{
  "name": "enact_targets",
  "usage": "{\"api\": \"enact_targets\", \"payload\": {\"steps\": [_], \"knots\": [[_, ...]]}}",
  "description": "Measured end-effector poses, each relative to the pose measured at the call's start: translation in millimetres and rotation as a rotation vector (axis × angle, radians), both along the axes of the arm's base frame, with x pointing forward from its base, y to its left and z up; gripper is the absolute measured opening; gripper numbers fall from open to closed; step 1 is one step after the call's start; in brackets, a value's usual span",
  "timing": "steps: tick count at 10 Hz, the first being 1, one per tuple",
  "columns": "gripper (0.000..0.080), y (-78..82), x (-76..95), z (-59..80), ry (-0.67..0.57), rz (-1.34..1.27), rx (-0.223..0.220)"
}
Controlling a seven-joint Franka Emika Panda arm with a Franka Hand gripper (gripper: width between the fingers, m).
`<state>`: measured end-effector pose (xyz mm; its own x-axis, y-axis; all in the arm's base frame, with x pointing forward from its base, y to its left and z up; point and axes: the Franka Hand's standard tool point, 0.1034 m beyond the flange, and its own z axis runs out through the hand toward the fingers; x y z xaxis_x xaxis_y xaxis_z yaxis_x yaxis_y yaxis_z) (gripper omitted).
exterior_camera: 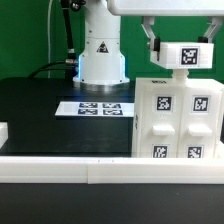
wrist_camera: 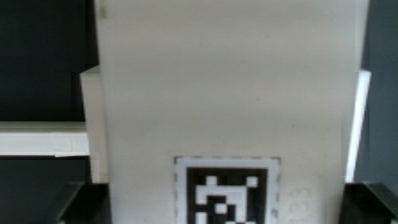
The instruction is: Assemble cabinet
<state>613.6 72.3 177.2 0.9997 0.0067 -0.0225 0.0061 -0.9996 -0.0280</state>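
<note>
Clamping the small white tagged plastic block [exterior_camera: 186,56] over the large white plastic cabinet [exterior_camera: 178,125], the two-finger gripper [exterior_camera: 182,48] may seat it tilted if the edges are not aligned.

A black table [exterior_camera: 40,105] is carrying the marker board [exterior_camera: 100,107], which is lying flat. A white rail [exterior_camera: 60,168] is running along the near edge. A small white block [exterior_camera: 3,130] is sitting at the exterior view's left, and a green backdrop [exterior_camera: 25,30] is standing behind.
</note>
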Motion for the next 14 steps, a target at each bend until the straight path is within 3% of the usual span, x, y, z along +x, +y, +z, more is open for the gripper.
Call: {"api": "enact_targets", "payload": {"steps": [3, 7, 14], "knots": [[0.0558, 4.9, -3.1, -11.8, -0.024, -0.009, 0.000], [0.0558, 2.8, 1.0, -11.4, -0.101, -0.012, 0.005], [0.0558, 2.8, 2.2, -10.9, -0.107, -0.019, 0.005]]}}
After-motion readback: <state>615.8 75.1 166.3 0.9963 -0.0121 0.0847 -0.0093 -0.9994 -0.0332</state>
